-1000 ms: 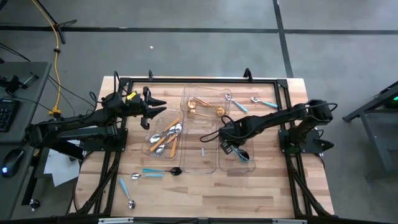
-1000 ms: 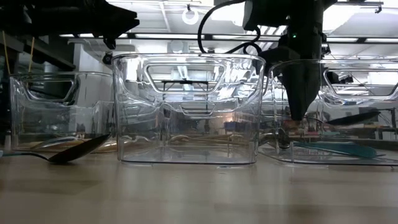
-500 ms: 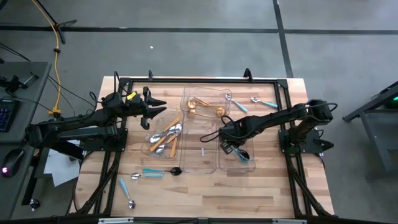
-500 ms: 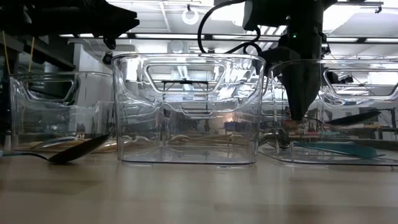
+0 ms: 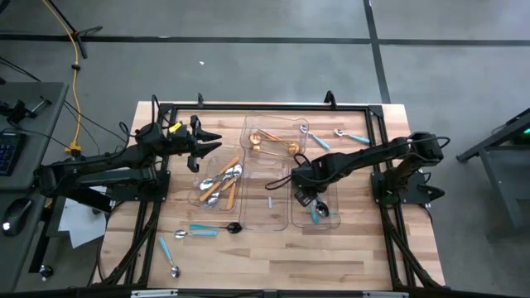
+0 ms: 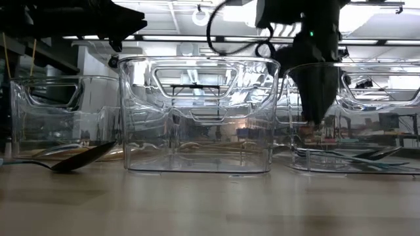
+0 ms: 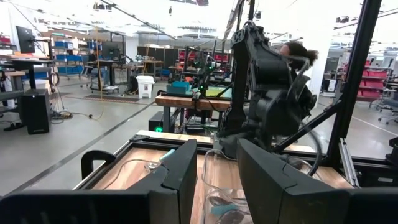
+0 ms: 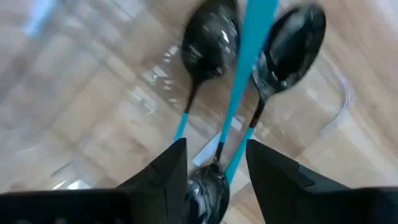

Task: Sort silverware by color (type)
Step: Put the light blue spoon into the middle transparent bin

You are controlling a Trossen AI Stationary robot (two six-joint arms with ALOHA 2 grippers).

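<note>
My right gripper [image 5: 304, 196] hangs open over the right clear tray [image 5: 334, 220]. Its fingers stand either side of dark spoons with teal handles [image 8: 252, 68], which lie flat on the tray floor [image 6: 354, 156]. The left tray holds silver spoons with orange handles [image 5: 219, 184]. Gold pieces [image 5: 272, 145] lie in a separate clear tray beyond the middle tray. My left gripper [image 5: 211, 144] waits open above the left tray's far end, its fingers [image 7: 180, 180] with nothing between them.
A teal-handled dark spoon [image 5: 212, 228] and light-blue-handled spoons [image 5: 169, 248] lie loose on the wood at the near left. More light-blue-handled pieces [image 5: 352, 137] lie at the far right. A black frame [image 5: 265, 106] rims the table.
My right gripper has opened over the right tray and let go of a teal-handled spoon. The spoon, which slanted up to the fingers, now lies flat on the tray floor with the others.
</note>
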